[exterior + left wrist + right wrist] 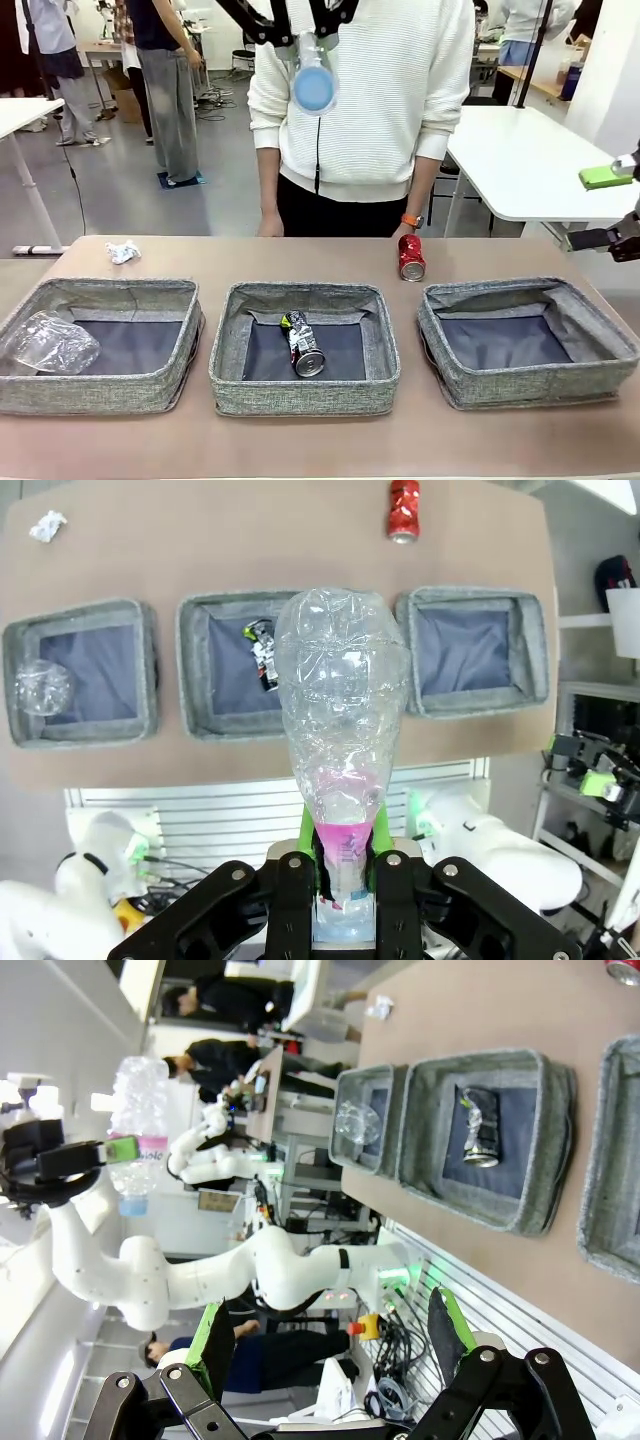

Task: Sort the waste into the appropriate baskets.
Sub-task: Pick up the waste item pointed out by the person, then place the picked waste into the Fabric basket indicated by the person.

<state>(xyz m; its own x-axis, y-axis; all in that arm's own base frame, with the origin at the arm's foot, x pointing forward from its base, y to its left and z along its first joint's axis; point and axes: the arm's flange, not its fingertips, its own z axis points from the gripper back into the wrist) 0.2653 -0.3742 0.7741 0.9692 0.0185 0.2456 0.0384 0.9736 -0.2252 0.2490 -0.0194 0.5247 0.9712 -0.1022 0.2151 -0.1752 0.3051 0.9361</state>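
Observation:
High above the table, my left gripper (345, 870) is shut on a clear plastic bottle (340, 710) near its neck. In the front view that bottle's blue cap (314, 88) hangs before the person's chest. My right gripper (328, 1330) stands open and bare, off the table's right end (622, 205). Three grey baskets sit in a row: the left basket (100, 392) holds a crushed clear bottle (50, 343), the middle basket (300, 395) a black-silver can (303, 343), and the right basket (530, 385) is bare. A red can (411, 258) and a white paper wad (123, 251) rest behind them.
A person in a white sweater (360, 90) stands at the far edge with both hands down by the table. The red can lies close to the person's hand with an orange wristband (412, 220). A white table (520, 160) is behind on the right.

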